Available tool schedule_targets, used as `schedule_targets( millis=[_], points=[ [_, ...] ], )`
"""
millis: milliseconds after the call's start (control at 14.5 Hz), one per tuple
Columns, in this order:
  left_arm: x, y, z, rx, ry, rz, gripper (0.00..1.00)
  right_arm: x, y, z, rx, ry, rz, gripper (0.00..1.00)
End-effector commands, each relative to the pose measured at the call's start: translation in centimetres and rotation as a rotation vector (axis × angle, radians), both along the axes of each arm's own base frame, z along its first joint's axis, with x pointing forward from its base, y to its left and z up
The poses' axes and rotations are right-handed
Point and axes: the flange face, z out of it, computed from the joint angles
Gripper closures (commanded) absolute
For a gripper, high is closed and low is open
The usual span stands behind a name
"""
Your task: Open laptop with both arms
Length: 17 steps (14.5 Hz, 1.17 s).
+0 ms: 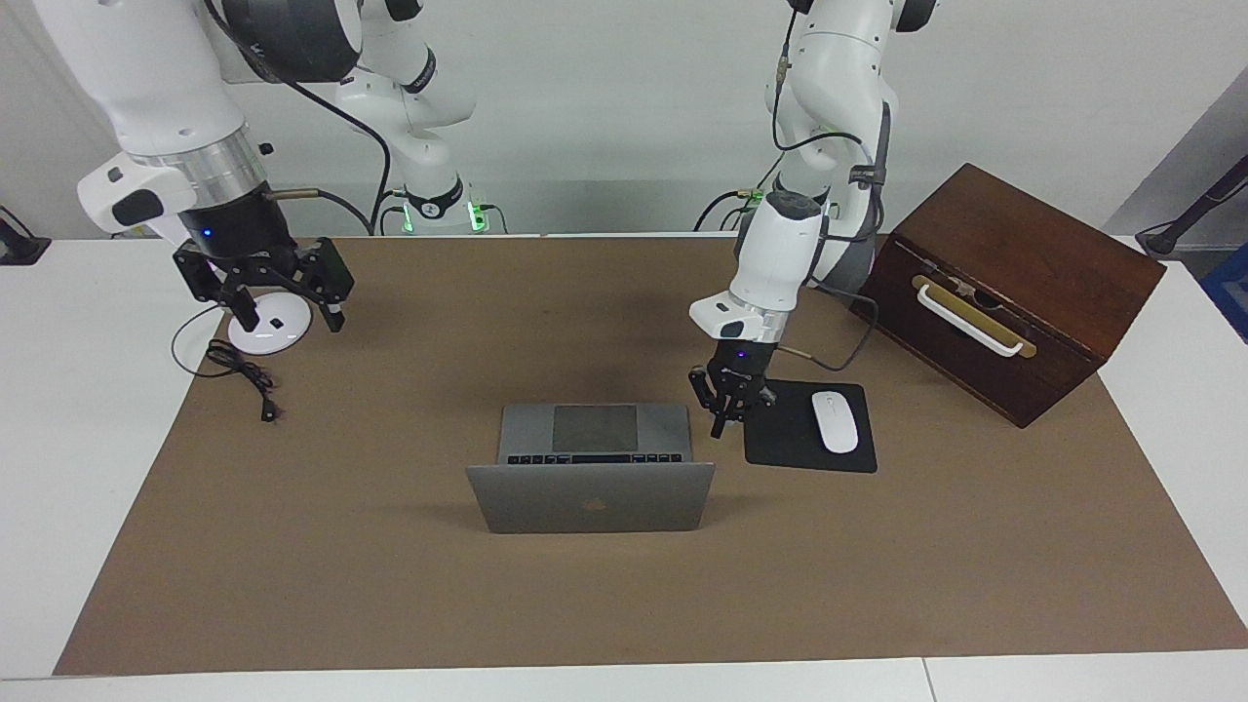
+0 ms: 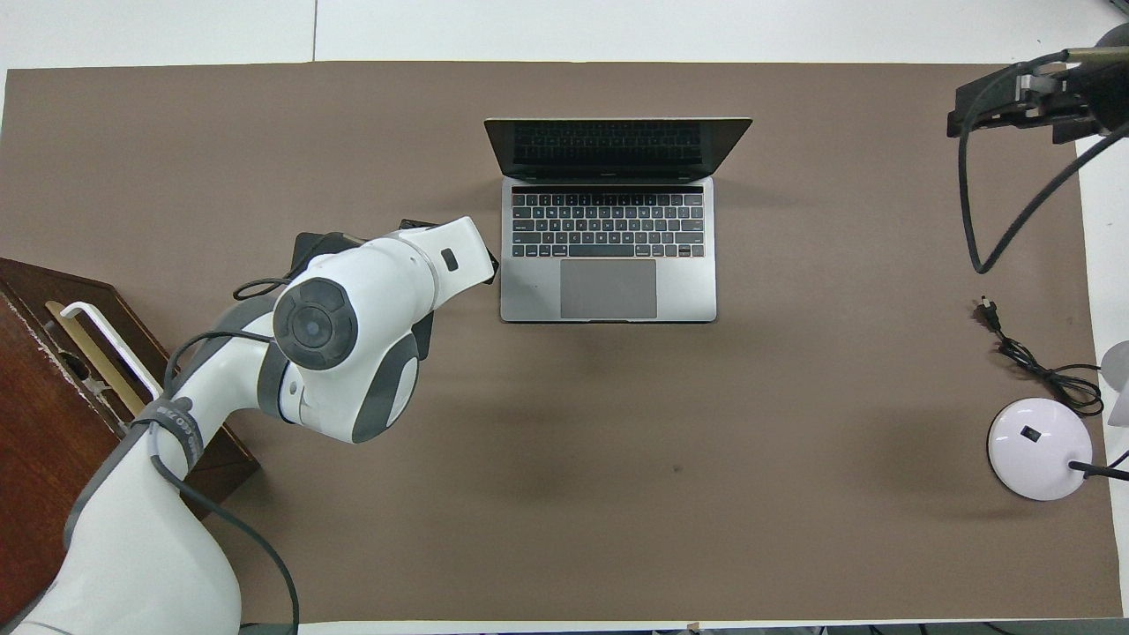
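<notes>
The silver-grey laptop (image 1: 590, 492) stands open in the middle of the brown mat, its lid about upright and its keys and trackpad showing in the overhead view (image 2: 609, 291). My left gripper (image 1: 720, 421) hangs low beside the laptop's base on the left arm's end, over the edge of the black mouse pad (image 1: 780, 450), and holds nothing that I can see. In the overhead view it is hidden under its own wrist. My right gripper (image 1: 290, 314) is open and empty, raised high over the mat and well away from the laptop. It also shows in the overhead view (image 2: 1014, 101).
A white mouse (image 1: 835, 421) lies on the mouse pad. A dark wooden box (image 1: 1014, 292) with a white handle stands at the left arm's end. The lamp's black cable (image 1: 244, 375) lies on the mat by the lamp base (image 2: 1036, 450).
</notes>
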Motion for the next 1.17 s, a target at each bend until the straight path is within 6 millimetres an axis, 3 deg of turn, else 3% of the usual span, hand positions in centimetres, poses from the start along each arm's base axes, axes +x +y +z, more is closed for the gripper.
schedule_targets(
  millis=[0, 206, 412, 481, 550, 688, 962, 1100],
  points=[
    [0.4, 0.8, 3.6, 0.0, 0.087, 0.06, 1.0, -1.4, -1.2, 0.7, -0.029, 0.016, 0.052, 0.01],
    [0.7, 3.3, 6.5, 0.031, 0.179, 0.1, 1.0, -3.6, -3.0, -1.0, -0.018, 0.005, 0.054, 0.01],
    [0.5, 6.1, 8.9, 0.036, 0.213, 0.138, 1.0, -4.1, -5.4, -3.2, -0.021, -0.002, 0.067, 0.01],
    [0.4, 6.7, 10.3, 0.034, 0.224, 0.153, 0.84, -4.0, -6.2, -3.5, -0.025, -0.007, 0.074, 0.01],
    [0.5, 8.0, 11.3, 0.039, 0.25, 0.182, 0.61, -4.1, -7.0, -4.0, -0.028, -0.004, 0.081, 0.01],
    [0.6, 10.9, 13.9, 0.04, 0.275, 0.222, 0.0, -4.4, -7.5, -4.8, -0.024, -0.002, 0.063, 0.01],
    [0.1, 17.4, 17.4, 0.036, 0.287, 0.316, 0.0, -4.9, -6.4, -4.6, -0.003, 0.044, -0.018, 0.01],
    [-0.5, 19.4, 18.2, 0.055, 0.302, 0.344, 0.0, -4.9, -5.7, -4.5, -0.002, 0.046, -0.02, 0.01]
  ],
)
